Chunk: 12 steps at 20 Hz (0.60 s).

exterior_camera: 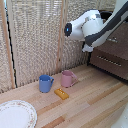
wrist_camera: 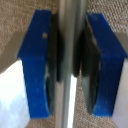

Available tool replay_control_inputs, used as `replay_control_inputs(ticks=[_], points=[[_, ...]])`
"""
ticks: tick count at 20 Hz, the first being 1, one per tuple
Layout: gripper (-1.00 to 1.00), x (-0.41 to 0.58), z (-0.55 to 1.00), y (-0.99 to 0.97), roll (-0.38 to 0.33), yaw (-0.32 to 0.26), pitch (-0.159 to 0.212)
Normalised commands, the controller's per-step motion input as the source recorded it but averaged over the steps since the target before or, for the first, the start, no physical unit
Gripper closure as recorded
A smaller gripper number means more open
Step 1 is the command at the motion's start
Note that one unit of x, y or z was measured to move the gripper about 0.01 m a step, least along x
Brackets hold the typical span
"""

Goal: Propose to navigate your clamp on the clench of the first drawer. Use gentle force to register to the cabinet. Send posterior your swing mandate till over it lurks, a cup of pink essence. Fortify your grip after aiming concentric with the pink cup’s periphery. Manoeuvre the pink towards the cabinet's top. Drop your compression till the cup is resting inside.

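The clamp (wrist_camera: pixel 69 65) grips the clench (wrist_camera: pixel 69 30) of the cabinet (exterior_camera: pixel 112 47), fingers (wrist_camera: pixel 37 65) closed around the bar to work the drawer, while the pink cup (exterior_camera: pixel 67 78) waits on the table (exterior_camera: pixel 90 107).

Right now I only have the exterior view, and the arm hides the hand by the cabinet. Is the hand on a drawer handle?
Observer: Yes. In the wrist view the handle runs between the two blue fingers of the hand.
Operator: Closed on it, or just around it?
Observer: Closed. The black pads meet the bar on both sides, and no gap shows.
Operator: Is the bar centred?
Observer: Roughly. It sits about midway between the fingers.
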Motion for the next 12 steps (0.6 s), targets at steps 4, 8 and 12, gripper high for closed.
replay_control_inputs(ticks=[4, 8, 12], points=[[-1.0, -0.008, 0.26, 0.13, -0.065, 0.002, 0.04], [-1.0, 0.022, 0.36, 0.27, -0.068, -0.097, 0.003], [-1.0, 0.001, 0.42, 0.46, 0.081, -0.091, -0.054]])
